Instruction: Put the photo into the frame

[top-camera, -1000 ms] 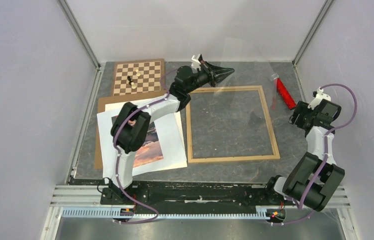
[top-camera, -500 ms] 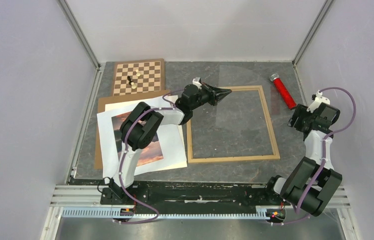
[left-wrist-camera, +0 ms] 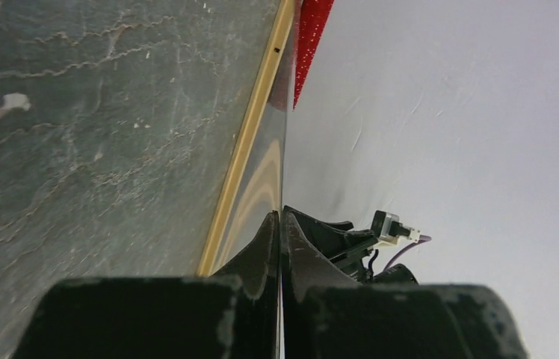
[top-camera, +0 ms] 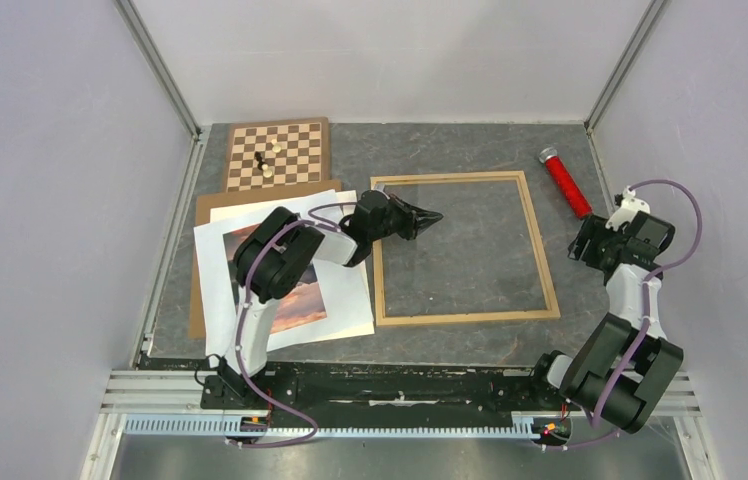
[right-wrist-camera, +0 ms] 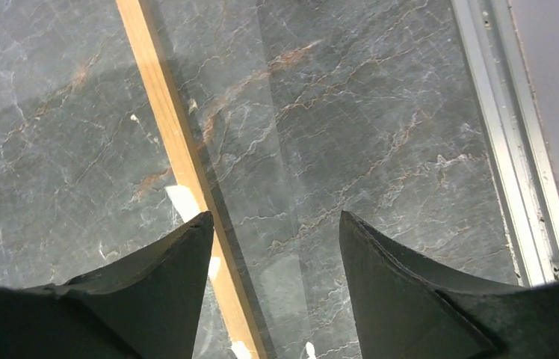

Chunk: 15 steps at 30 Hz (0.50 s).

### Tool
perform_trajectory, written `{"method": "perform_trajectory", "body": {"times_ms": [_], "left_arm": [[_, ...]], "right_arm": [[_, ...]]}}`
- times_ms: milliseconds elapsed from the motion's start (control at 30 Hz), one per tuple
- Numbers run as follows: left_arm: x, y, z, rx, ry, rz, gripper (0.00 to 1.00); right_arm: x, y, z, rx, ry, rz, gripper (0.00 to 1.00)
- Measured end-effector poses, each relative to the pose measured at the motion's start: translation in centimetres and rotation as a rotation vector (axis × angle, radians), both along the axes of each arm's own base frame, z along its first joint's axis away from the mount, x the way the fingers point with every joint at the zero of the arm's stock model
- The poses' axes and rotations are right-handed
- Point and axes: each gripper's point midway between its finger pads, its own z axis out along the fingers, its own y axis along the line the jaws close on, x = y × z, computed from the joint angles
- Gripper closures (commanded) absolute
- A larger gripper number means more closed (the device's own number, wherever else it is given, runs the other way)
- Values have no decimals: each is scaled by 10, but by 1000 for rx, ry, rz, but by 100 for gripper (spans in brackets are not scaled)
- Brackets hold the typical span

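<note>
the photo (top-camera: 300, 300) lies at 9 o'clock of the frame (top-camera: 466, 317), on white sheets (top-camera: 350, 295) over a brown backing board (top-camera: 208, 208), partly under my left arm. the left gripper (top-camera: 436, 214) has its jaws pressed together on what looks like a thin clear pane (left-wrist-camera: 275, 149), low over the frame's opening. i'd seat that pane flat inside the rails before going for the photo. the right gripper (right-wrist-camera: 273, 221), jaws apart and empty, hovers over the bare table just right of the 3 o'clock rail. chessboard (top-camera: 295, 150) at 11 o'clock, red tube (top-camera: 568, 183) at 2; my own arm blocks the photo.
</note>
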Motion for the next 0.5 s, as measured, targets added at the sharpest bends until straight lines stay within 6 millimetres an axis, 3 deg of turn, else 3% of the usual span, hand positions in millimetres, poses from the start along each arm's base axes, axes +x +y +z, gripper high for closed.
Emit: {"method": "perform_trajectory", "body": {"times_ms": [267,500], "left_arm": [[0,22,6,76,-76,1,98],[-2,41,-14,166,-104,4,98]], "right_arm": [[-4,20,-23,35,49,84,35],[-2,40,-37,61,84,157,36]]}}
